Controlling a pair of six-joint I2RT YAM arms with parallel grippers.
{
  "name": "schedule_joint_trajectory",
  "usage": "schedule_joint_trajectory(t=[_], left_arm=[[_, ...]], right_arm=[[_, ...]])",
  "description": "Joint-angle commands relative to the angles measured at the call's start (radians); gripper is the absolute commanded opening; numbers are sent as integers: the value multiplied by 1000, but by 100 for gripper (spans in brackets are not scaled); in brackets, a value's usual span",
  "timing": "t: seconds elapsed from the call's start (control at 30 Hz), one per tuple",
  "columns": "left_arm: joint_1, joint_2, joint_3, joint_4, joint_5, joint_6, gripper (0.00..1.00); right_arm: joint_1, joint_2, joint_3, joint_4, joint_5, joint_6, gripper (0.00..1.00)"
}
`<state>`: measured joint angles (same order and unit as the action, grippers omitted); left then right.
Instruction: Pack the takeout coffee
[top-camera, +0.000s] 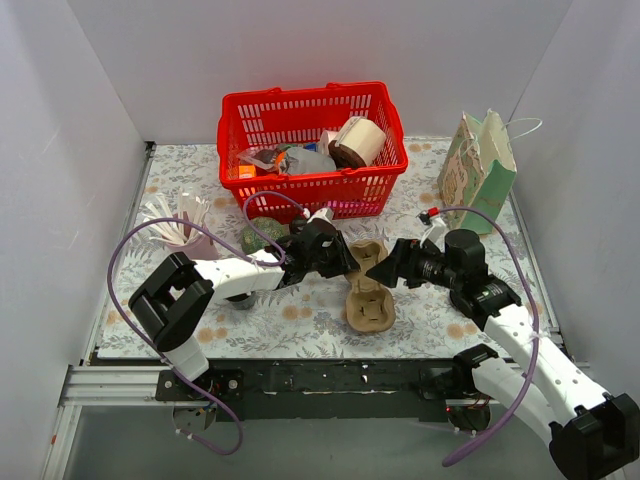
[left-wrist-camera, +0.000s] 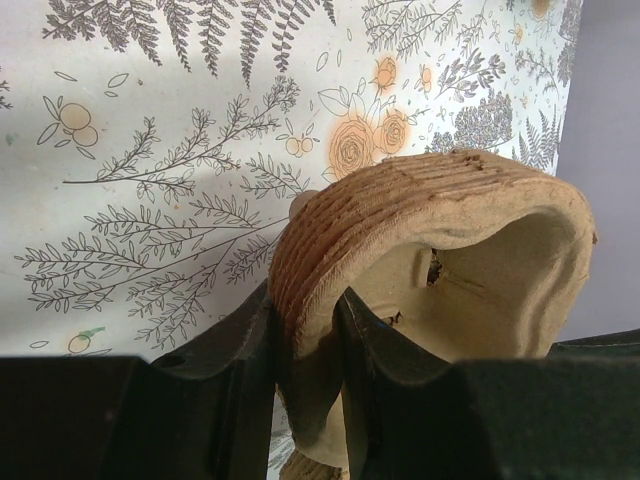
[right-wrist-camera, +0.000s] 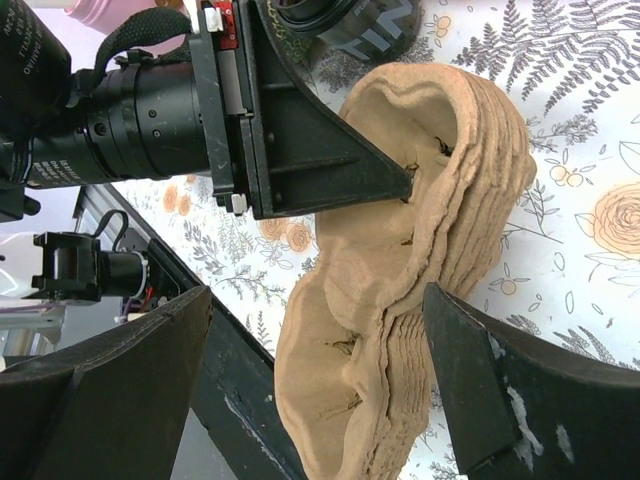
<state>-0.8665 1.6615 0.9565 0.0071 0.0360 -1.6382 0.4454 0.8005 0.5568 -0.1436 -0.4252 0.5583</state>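
On the floral table (top-camera: 300, 322), with the red basket (top-camera: 300, 186) at the back and the paper bag (top-camera: 482, 168) far right, the stack of pulp cup carriers (top-camera: 369, 292) lies in the middle. Its long axis runs from the arm bases toward the basket. The left gripper (top-camera: 346, 262) is at the stack's far end, and in its wrist view we see that gripper (left-wrist-camera: 305, 312) pressed together on the ribbed rim of the carriers (left-wrist-camera: 430, 250). The right gripper (top-camera: 386, 268) sits just to the right of that same end, facing the left one. Its own camera shows the right gripper (right-wrist-camera: 315, 300) spread wide, with the layered carriers (right-wrist-camera: 430, 290) lying between the fingers. We judge that the next move turns on which layers each arm takes. We cannot tell how many layers the left pinch holds, nor whether the right fingers touch the pulp. The near end is cut off in both wrist views.
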Motion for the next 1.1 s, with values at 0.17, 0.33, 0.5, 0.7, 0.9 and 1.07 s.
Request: schedule_joint_trajectory(t=[0.17,0.33,0.5,0.7,0.9,1.07], left_arm=[[-5,-20,47,-1,-74,-48,0],[-5,-20,44,2,-76,-58,0],[-5,-19,42,4,-73,-66,0],[-5,-25,41,5,-73,-64,0],[-5,-23,39,5,-74,-64,0],[-5,-22,34,2,-88,-60,0]], right_arm=[[3,-61,16,-60,33,34,93],[3,-50,0,15,-6,63,93],[4,3,-21,96,-23,97,93],[6,34,-29,134,-11,118,93],[6,45,-40,193,-9,144,92],[7,48,-21,190,-7,152,92]])
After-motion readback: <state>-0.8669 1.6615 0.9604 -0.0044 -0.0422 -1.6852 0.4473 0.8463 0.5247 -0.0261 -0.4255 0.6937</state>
